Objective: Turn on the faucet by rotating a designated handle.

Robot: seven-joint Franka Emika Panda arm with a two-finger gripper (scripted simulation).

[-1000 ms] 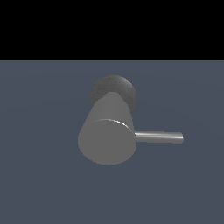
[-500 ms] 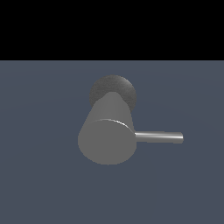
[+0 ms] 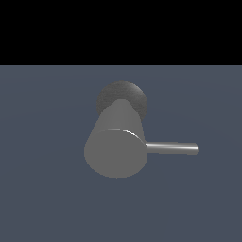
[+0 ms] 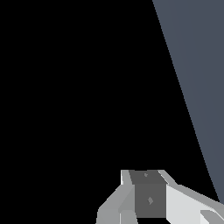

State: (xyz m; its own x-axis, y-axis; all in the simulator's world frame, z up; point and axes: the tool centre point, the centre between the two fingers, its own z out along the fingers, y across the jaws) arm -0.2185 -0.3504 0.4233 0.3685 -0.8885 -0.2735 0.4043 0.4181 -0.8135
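In the exterior view the faucet [image 3: 116, 142] is a thick matte grey cylinder, its flat round end toward the camera and a darker speckled round base [image 3: 124, 97] behind it. The handle [image 3: 172, 148], a thin shiny metal rod, sticks out level from the cylinder toward the exterior view's right. No arm or gripper shows in that view. In the wrist view only a white and grey part of my gripper [image 4: 145, 196] shows at the picture's edge. I cannot tell how its jaws stand. The faucet and handle are out of the wrist view.
The faucet stands on a flat blue-grey surface [image 3: 47, 198]. A wedge of that surface [image 4: 201, 65] shows in the wrist view, and the rest of that view is black. Black background lies above the surface in the exterior view.
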